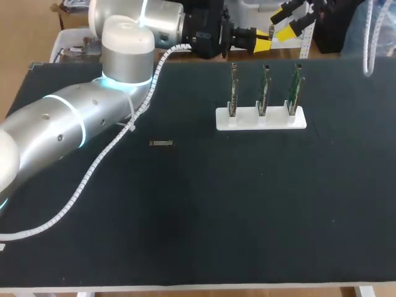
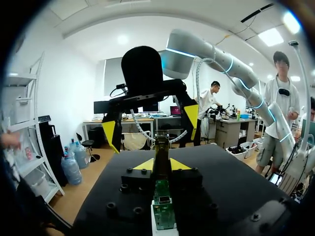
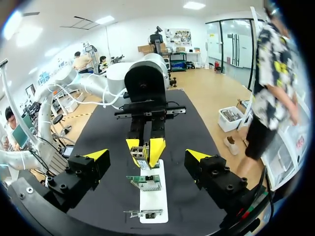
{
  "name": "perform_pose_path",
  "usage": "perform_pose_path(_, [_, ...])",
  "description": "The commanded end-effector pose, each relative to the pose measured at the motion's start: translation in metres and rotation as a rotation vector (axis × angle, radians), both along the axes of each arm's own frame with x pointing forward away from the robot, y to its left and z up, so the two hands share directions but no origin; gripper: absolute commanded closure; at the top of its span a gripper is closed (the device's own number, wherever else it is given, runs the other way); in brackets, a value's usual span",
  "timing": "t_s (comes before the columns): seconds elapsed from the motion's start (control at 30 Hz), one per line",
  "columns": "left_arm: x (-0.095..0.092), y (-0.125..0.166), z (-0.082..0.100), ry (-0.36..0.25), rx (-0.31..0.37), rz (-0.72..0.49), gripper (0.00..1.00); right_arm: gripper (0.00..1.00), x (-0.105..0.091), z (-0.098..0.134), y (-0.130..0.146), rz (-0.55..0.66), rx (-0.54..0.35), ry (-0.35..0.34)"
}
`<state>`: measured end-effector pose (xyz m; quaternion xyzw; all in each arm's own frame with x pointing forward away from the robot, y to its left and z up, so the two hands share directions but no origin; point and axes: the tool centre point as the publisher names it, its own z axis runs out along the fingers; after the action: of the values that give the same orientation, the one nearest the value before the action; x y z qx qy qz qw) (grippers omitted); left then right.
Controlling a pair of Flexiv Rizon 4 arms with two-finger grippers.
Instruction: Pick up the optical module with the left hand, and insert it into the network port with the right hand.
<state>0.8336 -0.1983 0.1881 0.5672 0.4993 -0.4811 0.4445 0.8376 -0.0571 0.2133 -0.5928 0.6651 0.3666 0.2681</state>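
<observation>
This looks like a robotics lab. Two silver jointed arms, the left arm (image 1: 62, 117) and the right arm (image 2: 216, 54), stand at a bench (image 1: 247, 216) covered in black matting. On the bench a white holder (image 1: 260, 119) keeps three green circuit boards (image 1: 264, 86) upright. The left tool (image 2: 162, 165) pinches a small metal module (image 2: 161, 147) near the boards.
</observation>
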Motion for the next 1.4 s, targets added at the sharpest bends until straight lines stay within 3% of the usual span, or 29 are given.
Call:
perform_pose_path(0.03, [0.0101, -0.0034, -0.0012, 0.013, 0.003, -0.099, 1.00, 0.00, 0.0099, 0.0006, 0.0028, 0.340, 0.063, 0.249])
perform_pose_path(0.93, [0.0101, -0.0034, -0.0012, 0.013, 0.003, -0.099, 1.00, 0.00, 0.0137, -0.0006, 0.0115, 0.375, 0.056, 0.256])
perform_pose_path(0.97, [0.0101, -0.0034, -0.0012, 0.013, 0.003, -0.099, 1.00, 0.06, 0.0138, -0.0007, 0.0115, 0.376, 0.056, 0.255])
perform_pose_path(1.0, [0.0101, -0.0034, -0.0012, 0.013, 0.003, -0.099, 1.00, 0.54, 0.0138, -0.0007, 0.0116, 0.377, 0.057, 0.255])
perform_pose_path(1.07, [0.0101, -0.0034, -0.0012, 0.013, 0.003, -0.099, 1.00, 0.96, 0.0140, -0.0008, 0.0117, 0.379, 0.059, 0.253])
perform_pose_path(1.1, [0.0101, -0.0034, -0.0012, 0.013, 0.003, -0.099, 1.00, 1.00, 0.0140, -0.0009, 0.0117, 0.379, 0.060, 0.253])
perform_pose_path(1.4, [0.0101, -0.0034, -0.0012, 0.013, 0.003, -0.099, 1.00, 1.00, 0.0136, -0.0015, 0.0108, 0.381, 0.058, 0.256])
